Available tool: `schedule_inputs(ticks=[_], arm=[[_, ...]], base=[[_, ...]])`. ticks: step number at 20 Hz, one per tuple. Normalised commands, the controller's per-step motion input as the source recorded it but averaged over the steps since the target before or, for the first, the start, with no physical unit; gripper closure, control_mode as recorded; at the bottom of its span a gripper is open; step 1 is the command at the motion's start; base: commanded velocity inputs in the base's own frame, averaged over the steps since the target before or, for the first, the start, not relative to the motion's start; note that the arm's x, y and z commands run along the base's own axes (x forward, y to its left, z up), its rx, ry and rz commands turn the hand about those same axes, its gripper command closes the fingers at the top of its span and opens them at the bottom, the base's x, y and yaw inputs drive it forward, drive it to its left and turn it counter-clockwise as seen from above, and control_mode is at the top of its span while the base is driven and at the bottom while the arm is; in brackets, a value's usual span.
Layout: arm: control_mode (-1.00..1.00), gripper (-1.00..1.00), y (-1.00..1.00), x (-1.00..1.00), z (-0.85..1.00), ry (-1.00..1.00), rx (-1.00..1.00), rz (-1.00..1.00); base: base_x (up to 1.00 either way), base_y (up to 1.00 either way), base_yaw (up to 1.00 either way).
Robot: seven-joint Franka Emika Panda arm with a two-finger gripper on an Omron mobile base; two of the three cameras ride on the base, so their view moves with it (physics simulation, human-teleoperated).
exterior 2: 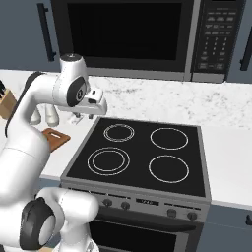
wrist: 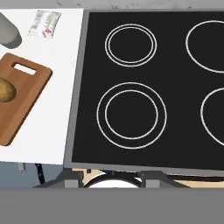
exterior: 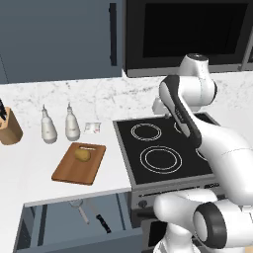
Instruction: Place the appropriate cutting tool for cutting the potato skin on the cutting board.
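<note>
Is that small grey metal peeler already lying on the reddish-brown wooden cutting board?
No, the peeler lies in the open drawer below the counter; the board carries just the potato.

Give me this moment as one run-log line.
arm: raised above stove | peeler: in open drawer beside knife, untouched | potato: on cutting board | phase: pre-reach
</note>
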Motion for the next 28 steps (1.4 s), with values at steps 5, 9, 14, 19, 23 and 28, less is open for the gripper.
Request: schedule_inputs(ticks=[5, 9, 14, 19, 23, 28], arm=[[-1.0, -1.0, 0.05, -0.64, -0.01, -0.12, 0.0, 0.01], [-1.0, -1.0, 0.86, -1.0, -0.19, -0.09, -0.05, 0.02], [-1.0, -1.0, 1.0, -0.91, -0.25, 0.01, -0.15, 0.0], [-1.0, -1.0, 1.0, -0.7, -0.32, 0.07, -0.16, 0.0], [-1.0, -1.0, 1.0, -0.38, -0.45, 0.11, -0.14, 0.0], [-1.0, -1.0, 1.0, -0.16, -0.37, 0.12, -0.05, 0.0]], base=[[0.0, 0.0, 0.0], [0.0, 0.0, 0.0], [0.0, 0.0, 0.0], [0.0, 0.0, 0.0], [0.0, 0.0, 0.0], [0.0, 0.0, 0.0]])
